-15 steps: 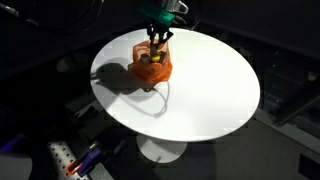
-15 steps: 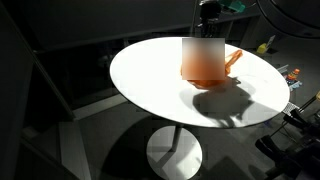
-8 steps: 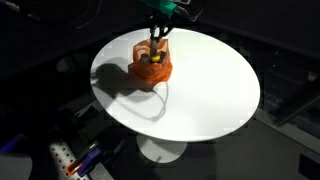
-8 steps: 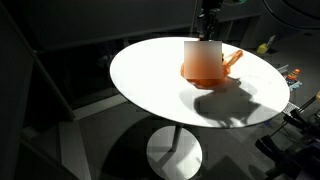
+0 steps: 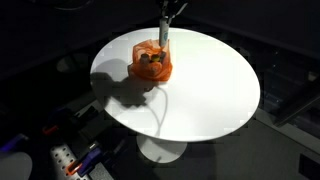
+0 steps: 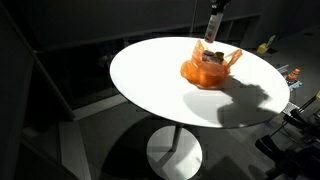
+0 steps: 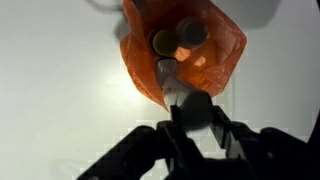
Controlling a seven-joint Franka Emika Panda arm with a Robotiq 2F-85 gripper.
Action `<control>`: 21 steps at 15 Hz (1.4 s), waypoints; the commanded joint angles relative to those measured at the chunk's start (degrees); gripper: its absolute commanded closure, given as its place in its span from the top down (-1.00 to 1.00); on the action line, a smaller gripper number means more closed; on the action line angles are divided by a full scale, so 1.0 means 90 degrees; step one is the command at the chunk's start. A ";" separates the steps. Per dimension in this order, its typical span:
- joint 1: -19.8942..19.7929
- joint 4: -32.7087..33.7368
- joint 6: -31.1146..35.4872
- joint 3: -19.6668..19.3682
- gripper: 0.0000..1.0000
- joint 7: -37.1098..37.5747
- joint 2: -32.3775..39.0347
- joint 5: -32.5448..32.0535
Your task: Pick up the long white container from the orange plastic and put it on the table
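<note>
The orange plastic bag (image 5: 151, 65) lies open on the round white table (image 5: 210, 95), also in the other exterior view (image 6: 208, 70) and the wrist view (image 7: 215, 50). My gripper (image 7: 192, 112) is shut on the top of the long white container (image 7: 172, 82). The container hangs upright above the bag in both exterior views (image 5: 164, 32) (image 6: 214, 26), clear of the plastic. The gripper is mostly cut off at the top edge in both exterior views (image 5: 171, 8) (image 6: 218, 5). Two round containers (image 7: 176, 38) sit in the bag.
The table's edge (image 6: 125, 85) drops to a dark floor. A perforated metal plate (image 5: 62, 158) and cables lie on the floor below. A yellow object (image 6: 265, 46) stands beyond the table's far side.
My gripper has risen from inside the bag, lifting the long white container out of the orange plastic. The bag has stayed on the table.
</note>
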 commanded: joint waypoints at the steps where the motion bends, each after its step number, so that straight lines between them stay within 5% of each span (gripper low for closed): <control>1: -0.0253 0.0047 -0.0061 -0.0179 -0.80 0.0333 -0.0170 0.0026; 9: -0.0731 0.0257 0.0055 -0.0380 -0.80 0.0674 0.0583 0.0237; 19: -0.0710 0.0278 0.0994 -0.0382 -0.78 0.0956 0.1491 0.0241; 20: -0.0705 0.0236 0.1015 -0.0369 0.17 0.0950 0.1463 0.0240; 21: -0.0685 0.0184 0.1003 -0.0373 0.22 0.0960 0.1408 0.0215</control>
